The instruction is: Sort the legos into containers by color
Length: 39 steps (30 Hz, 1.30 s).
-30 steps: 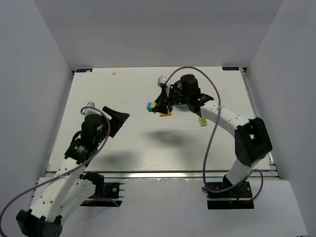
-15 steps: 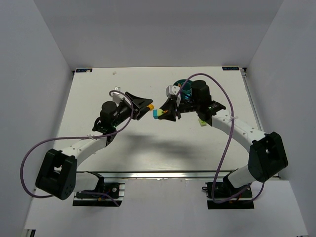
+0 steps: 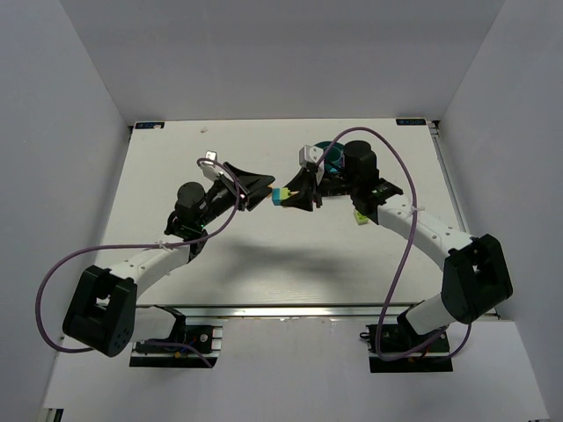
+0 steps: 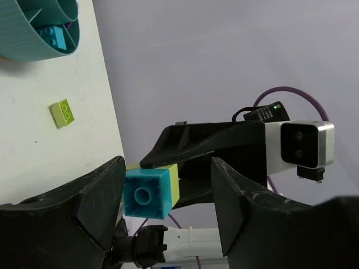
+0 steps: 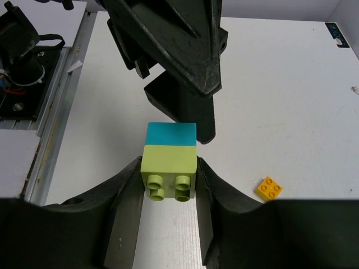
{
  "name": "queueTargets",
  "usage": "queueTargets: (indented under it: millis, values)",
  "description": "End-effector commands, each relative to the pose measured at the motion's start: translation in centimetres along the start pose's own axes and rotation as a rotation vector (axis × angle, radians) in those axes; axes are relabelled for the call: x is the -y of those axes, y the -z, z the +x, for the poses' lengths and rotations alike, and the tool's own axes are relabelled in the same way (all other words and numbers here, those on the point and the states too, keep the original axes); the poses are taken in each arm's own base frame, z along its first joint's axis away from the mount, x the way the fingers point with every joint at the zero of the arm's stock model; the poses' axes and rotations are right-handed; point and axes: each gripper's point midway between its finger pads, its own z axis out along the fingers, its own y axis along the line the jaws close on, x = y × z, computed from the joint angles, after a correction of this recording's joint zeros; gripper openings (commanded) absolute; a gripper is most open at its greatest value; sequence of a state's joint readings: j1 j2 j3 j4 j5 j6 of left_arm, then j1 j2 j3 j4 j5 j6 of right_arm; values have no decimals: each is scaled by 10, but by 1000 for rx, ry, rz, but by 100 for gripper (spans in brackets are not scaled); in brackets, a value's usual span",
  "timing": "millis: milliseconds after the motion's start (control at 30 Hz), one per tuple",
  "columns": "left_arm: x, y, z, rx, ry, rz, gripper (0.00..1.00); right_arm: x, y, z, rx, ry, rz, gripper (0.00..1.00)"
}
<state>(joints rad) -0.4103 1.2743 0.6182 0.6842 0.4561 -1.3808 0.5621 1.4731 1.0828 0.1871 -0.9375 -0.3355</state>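
Note:
A lime brick with a cyan brick stuck on its end hangs above the table, and my right gripper is shut on the lime half. In the top view this stack sits between both grippers. My left gripper stands open around the cyan end: one finger is at its side and the other finger is well apart. The teal bowl holds a cyan brick. A loose lime brick and an orange-yellow brick lie on the table.
In the top view the bowl is mostly hidden behind the right arm, with the loose lime brick just in front of that arm. Grey walls enclose the white table on three sides. Purple cables loop off both arms.
My left arm has swung up from the near left to meet the right gripper. Its jaws have narrowed around the cyan end. The right gripper has shifted slightly right, still holding the stack.

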Motion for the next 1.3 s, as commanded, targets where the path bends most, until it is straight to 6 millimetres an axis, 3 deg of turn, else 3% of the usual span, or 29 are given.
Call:
queueTargets:
  millis: [0,233,333,467,567,733,1033,1200,1267]
  values:
    - [6,6,8,-20,-5,30,71,13,-1,-23,48,48,22,0]
    - [3,5,10,-29,3,29,68,15,-5,-21,55,24,19,0]
    - [0,3,13,-50,14,26,59,20,-6,-22,66,26,33,0]
    - [-3,3,14,-53,22,19,56,26,-7,-22,67,40,55,0]
    - [-3,2,16,-64,27,21,55,28,-8,-23,69,49,62,0]
    - [-10,2,18,-69,36,1,64,28,-6,-30,85,70,68,0]
    - [-17,3,19,-73,36,-23,65,25,-2,-36,94,87,71,0]
    - [-16,4,20,-80,39,-17,59,28,-5,-30,89,73,75,0]
    - [-13,4,20,-80,38,-10,50,28,-5,-28,87,69,73,0]
